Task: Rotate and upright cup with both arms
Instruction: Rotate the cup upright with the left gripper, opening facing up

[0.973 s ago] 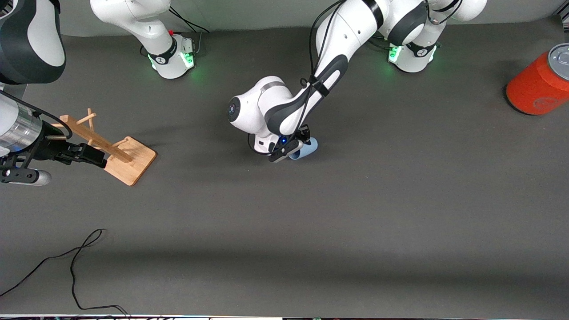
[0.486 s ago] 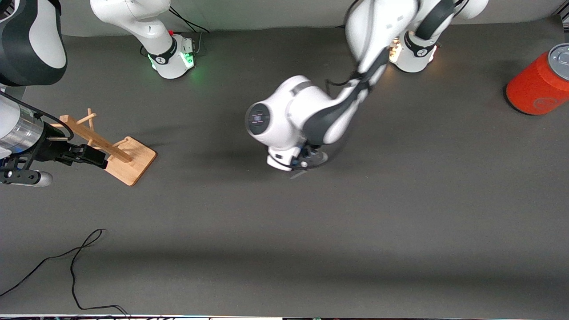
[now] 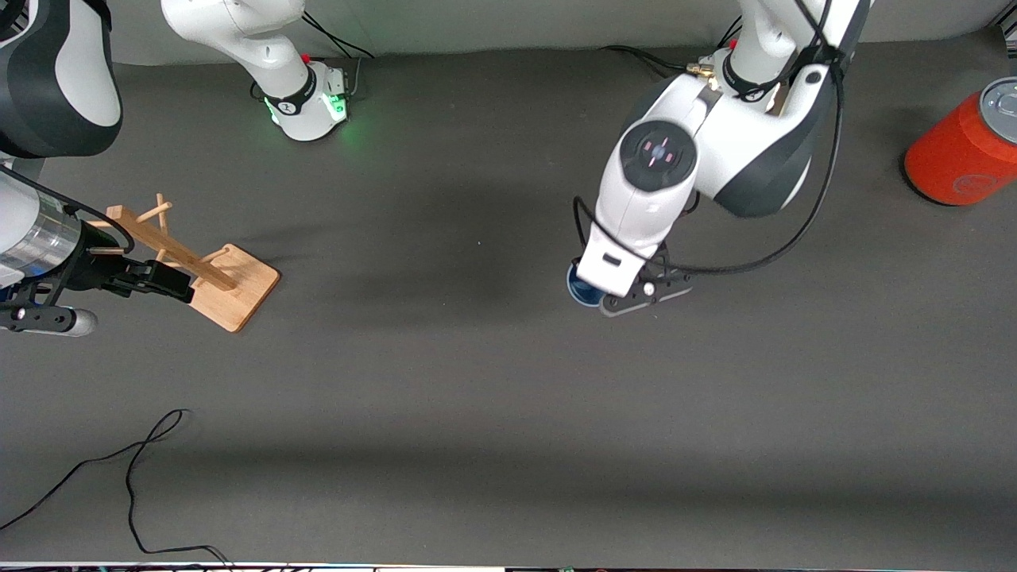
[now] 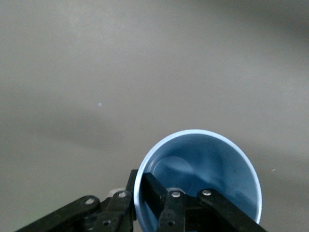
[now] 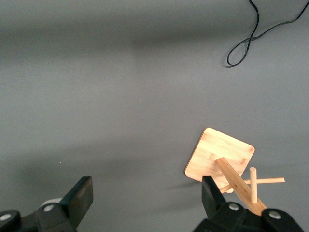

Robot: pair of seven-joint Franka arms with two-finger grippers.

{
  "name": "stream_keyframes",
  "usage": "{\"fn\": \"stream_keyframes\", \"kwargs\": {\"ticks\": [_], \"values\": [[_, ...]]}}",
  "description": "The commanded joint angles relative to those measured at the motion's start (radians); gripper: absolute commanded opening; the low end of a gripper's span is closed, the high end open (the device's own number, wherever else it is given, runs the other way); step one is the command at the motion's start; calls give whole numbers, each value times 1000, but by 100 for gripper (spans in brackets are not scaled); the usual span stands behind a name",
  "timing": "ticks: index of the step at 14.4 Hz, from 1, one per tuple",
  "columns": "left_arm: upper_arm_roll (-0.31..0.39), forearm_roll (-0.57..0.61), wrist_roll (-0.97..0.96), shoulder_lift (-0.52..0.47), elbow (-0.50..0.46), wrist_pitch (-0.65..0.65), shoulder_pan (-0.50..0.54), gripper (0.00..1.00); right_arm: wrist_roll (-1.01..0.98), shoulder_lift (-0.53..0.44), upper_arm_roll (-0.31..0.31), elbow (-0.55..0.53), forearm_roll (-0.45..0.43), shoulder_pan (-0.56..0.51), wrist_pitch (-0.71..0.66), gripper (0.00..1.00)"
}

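No wording, brand or number can be read anywhere on the table. The orange can (image 3: 963,148) carries only a faint round emblem at about 6 o'clock on its side, too blurred to make out.

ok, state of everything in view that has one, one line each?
cup: mouth up, gripped at the rim, one finger inside, one outside
left hand: shut on the cup
right hand: open, holding nothing, waiting over the table by the wooden rack
wooden rack: standing on its base
orange can: upright, at the left arm's end of the table
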Motion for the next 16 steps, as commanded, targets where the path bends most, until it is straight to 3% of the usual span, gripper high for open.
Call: {"fn": "stream_keyframes", "kwargs": {"ticks": [1,3,5,12,16], "values": [[-2,-15,16,-230,-464,357,-15,0,-28,4,-2,11,17,-6,9,100],[-2,-13,2,-218,-561,537,-53,0,-29,3,-3,8,17,-6,8,100],[0,-3,0,-163,-592,615,-80,0,-29,1,-3,8,17,-6,6,100],[4,89,-59,54,-569,763,-120,0,-28,9,-3,6,17,-6,9,100],[6,134,-90,72,-557,761,-119,0,-29,6,-3,-6,17,-6,9,100]]}}
